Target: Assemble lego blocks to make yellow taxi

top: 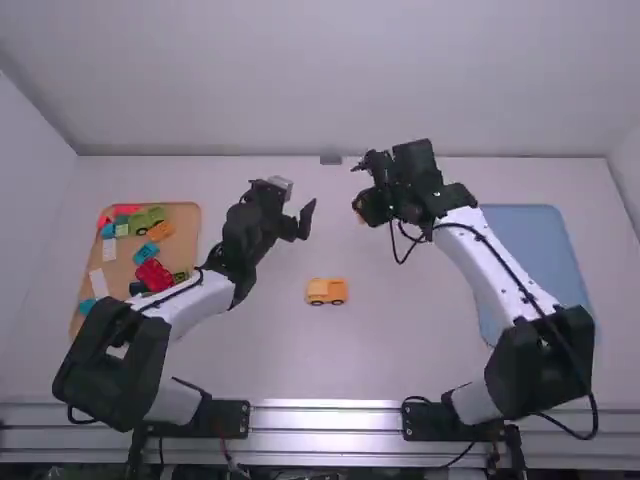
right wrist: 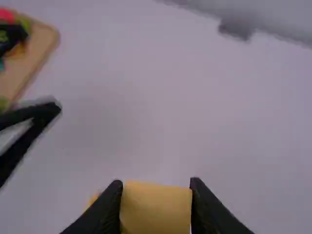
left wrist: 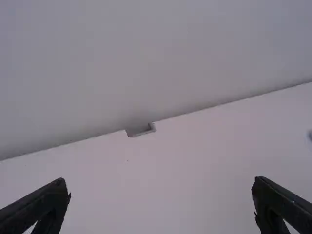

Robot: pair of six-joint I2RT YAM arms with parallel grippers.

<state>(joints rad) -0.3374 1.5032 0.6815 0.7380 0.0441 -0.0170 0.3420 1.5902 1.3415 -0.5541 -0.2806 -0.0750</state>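
- Toy car [top: 326,291], yellow-orange and wheeled: upright on the white table [top: 280,365], toward the arm bases from both grippers; its long axis runs roughly left to right across the table.
- Right gripper [right wrist: 155,184]: fingers closed on a yellow block [right wrist: 156,209], held up beyond the car and somewhat to its right.
- Left gripper [left wrist: 160,181]: fingers wide apart and empty, also beyond the car, somewhat to its left. Which gripper is nearer the car cannot be told with certainty.
- Governing relation (judged): the block must come back toward the bases and slightly left, then down, its underside squared to the car's long axis. Arriving skewed, it could miss the studs or push the car along.
- Stage (judged): late assembly, the held block probably being the taxi's upper part; block and car are well apart.
- Wooden tray [top: 192,232]: far left, bearing mixed blocks.
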